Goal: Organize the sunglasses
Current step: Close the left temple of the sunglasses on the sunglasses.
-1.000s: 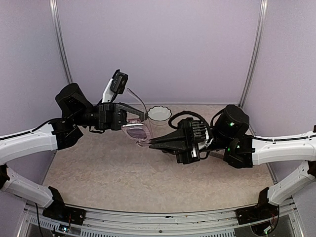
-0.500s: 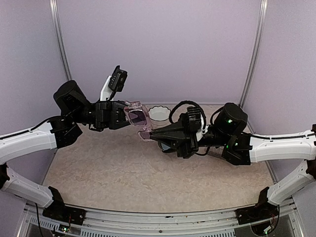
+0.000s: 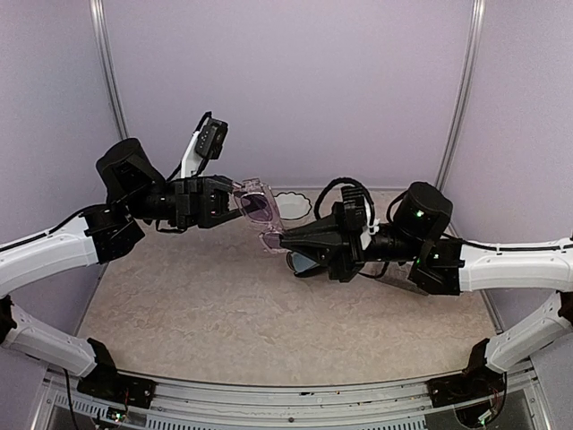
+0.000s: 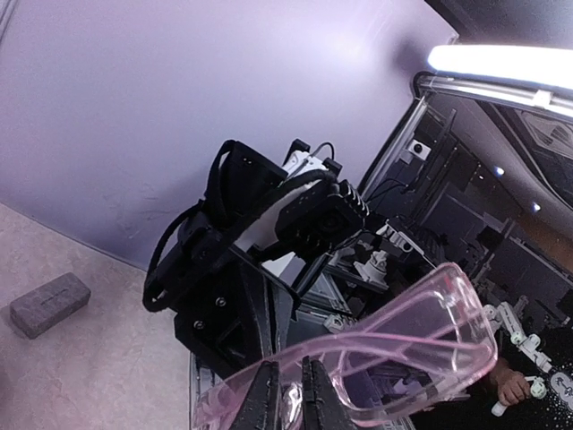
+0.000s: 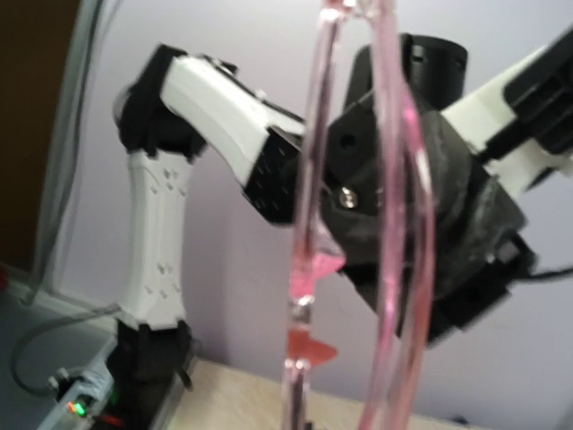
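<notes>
My left gripper and right gripper both pinch the pink plastic sunglasses; they seem light, brittle and slippery, so the frame rim grips best.

The left gripper and right gripper are facing each other tip to tip in the air above the middle of the beige speckled table. Both are pinching the pale pink translucent plastic sunglasses, which are bridging the gap between them. Together, arms and glasses are forming a barrier across the table's width at that height.

Beneath the right gripper, an open dark glasses case is lying on the tabletop. A white scalloped bowl is sitting just behind, near the lilac back wall. A small grey speckled block is lying off to one side of the right arm. Bare tabletop is showing across the near half.
</notes>
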Robot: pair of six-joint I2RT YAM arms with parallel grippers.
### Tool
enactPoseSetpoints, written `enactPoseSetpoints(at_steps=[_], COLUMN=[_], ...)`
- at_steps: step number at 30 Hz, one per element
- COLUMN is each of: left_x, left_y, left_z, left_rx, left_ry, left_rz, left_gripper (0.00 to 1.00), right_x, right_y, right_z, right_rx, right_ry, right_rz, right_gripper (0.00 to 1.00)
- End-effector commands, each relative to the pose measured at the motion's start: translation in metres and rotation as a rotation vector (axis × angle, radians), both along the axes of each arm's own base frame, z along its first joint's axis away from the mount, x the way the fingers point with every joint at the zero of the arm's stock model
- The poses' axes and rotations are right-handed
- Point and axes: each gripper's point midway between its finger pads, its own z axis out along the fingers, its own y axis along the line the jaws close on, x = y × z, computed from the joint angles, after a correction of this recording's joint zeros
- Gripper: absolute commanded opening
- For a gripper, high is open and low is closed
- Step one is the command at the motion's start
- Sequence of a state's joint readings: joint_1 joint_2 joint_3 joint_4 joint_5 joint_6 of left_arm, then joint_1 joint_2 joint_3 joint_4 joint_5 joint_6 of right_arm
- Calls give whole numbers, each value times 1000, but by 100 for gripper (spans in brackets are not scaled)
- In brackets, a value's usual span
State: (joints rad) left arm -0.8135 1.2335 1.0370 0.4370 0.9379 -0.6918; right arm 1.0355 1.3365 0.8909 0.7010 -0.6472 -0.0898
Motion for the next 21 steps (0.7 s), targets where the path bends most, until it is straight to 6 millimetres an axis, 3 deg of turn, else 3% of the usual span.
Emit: enactPoseSetpoints(at_steps=[1,6,11,17,21], left_x=[20,65,101,118,121], left_y=[15,51,98,138,156], left_z=[7,1,-14,-29,-39], left_rx=[4,2,19,97,145], left_ry=[-19,20,77,92,101], left_rz=[133,386,609,792,865], left_gripper=[11,18,38,74,86], right_x=[19,37,63,96,117], right_y=[-16,-32,-46,-60,-71], right_z=[-4,-23,-54,-93,-129], right_rx=[-72,-191,-355,-571,-744], right_ry=[-27,-82,-136,-303,-426], right_rz=[-113,-212,-296,-394,-422], right_gripper=[0,0,0,0,0])
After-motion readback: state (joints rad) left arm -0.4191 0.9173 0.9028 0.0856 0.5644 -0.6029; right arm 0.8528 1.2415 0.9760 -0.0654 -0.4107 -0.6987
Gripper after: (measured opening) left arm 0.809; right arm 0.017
